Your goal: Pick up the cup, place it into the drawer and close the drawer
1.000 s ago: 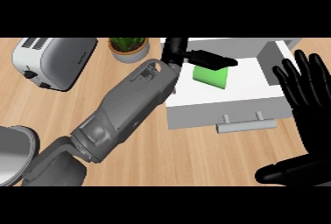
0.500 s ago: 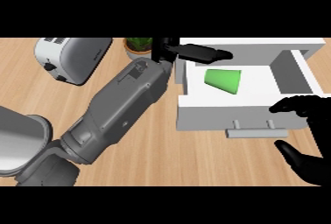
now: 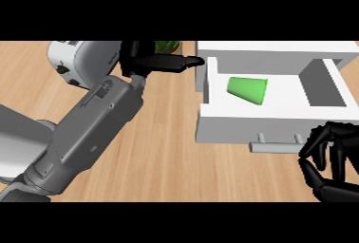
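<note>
A green cup (image 3: 248, 89) lies on its side inside the open white drawer (image 3: 266, 128). The drawer's grey handle (image 3: 278, 146) faces me at its front. My left hand (image 3: 157, 62) stretches out at the top, fingers straight, pointing toward the drawer's left wall and holding nothing. At the lower right my right hand (image 3: 329, 161) has its fingers curled, just right of the handle, and I cannot tell if it touches it.
A silver toaster (image 3: 80, 61) stands at the top left. A green plant (image 3: 167, 46) in a pot shows behind my left hand. A grey rounded object (image 3: 17, 137) sits at the left edge. Wooden counter (image 3: 168, 161) lies before the drawer.
The view has shifted, so the drawer sits more to the right. My right hand dropped to the lower right and curled its fingers beside the handle. The cup lies still in the drawer.
</note>
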You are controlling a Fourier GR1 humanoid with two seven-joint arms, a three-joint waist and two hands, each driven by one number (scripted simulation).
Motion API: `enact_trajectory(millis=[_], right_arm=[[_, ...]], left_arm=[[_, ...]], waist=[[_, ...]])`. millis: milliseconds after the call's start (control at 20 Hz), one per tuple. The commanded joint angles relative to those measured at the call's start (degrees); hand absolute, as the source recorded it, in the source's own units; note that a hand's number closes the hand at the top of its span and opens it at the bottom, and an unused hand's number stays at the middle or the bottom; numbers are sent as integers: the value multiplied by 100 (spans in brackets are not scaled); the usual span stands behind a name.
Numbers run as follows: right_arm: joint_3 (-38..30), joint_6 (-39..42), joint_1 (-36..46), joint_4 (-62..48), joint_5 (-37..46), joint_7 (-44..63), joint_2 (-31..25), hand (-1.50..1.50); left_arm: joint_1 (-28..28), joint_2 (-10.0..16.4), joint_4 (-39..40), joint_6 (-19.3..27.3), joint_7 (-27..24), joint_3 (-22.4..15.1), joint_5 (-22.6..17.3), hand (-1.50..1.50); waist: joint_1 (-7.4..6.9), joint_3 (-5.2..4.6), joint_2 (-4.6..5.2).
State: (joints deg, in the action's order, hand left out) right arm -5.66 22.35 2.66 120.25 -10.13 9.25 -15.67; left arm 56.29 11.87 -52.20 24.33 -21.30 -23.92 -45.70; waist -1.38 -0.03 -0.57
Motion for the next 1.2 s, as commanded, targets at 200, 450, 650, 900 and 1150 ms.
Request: enact_trajectory(millis=[200,450,650,900,1150], right_arm=[[248,-124,-151,-348,1019,-177,66,150],[530,20,-91,-670,1873,-635,-204,150],[1282,-144,180,-903,3376,-1088,-492,150],[1627,-752,378,-2105,4508,-1889,-525,150],[1901,-1355,643,-3092,5061,-2078,5,-150]], left_arm=[[-1983,1180,-1981,-393,291,196,-116,-150],[-3090,1612,-2763,-733,266,424,-260,-150],[-3282,1599,-2903,-851,228,471,-291,-150],[-3961,1993,-3245,-1293,125,826,-370,-150],[-4511,2051,-3071,-1904,-62,1287,-310,-150]], waist=[[-31,2,24],[-8,1,41],[-49,0,50],[-41,5,64],[73,3,64]])
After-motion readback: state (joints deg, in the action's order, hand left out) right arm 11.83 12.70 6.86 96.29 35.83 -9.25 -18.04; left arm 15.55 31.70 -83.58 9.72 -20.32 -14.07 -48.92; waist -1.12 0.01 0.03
